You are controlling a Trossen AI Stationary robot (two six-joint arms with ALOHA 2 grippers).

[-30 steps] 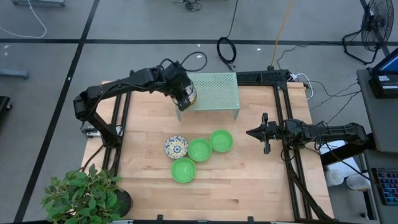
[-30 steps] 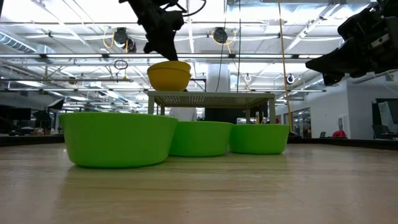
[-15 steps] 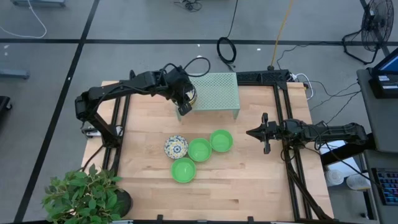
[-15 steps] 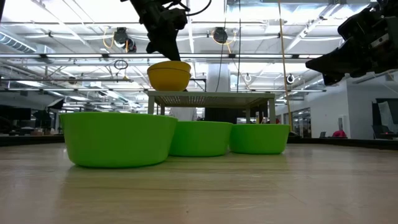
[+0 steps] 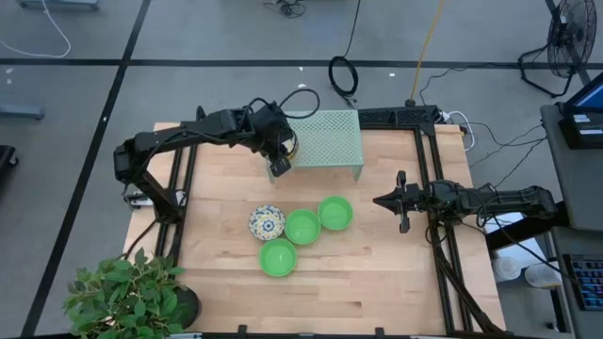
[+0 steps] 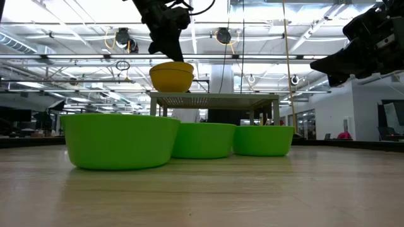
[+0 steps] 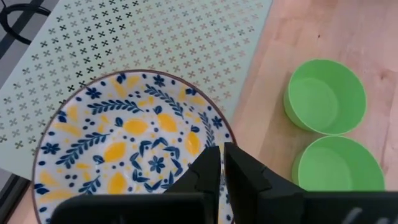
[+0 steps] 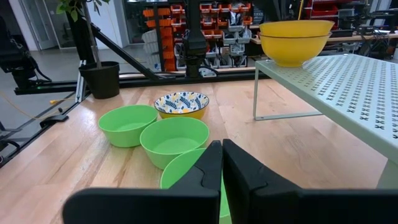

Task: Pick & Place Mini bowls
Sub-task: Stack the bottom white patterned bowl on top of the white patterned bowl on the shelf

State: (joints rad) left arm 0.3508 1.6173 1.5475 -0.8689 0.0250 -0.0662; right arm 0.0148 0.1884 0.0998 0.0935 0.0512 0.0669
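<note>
My left fingers (image 7: 221, 163) closed, empty, above stacked floral bowls (image 7: 127, 143) on rack (image 5: 325, 139). Right fingers (image 8: 221, 163) closed, waiting right of green bowls (image 5: 301, 227).

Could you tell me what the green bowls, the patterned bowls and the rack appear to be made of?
The green bowls look like plastic or melamine: uniform colour, soft sheen. The patterned bowls, stacked on the rack, look like glazed ceramic, possibly melamine: glossy floral print inside, yellow outside. The rack looks like painted perforated sheet metal: thin, regular cut-outs, slim legs.
</note>
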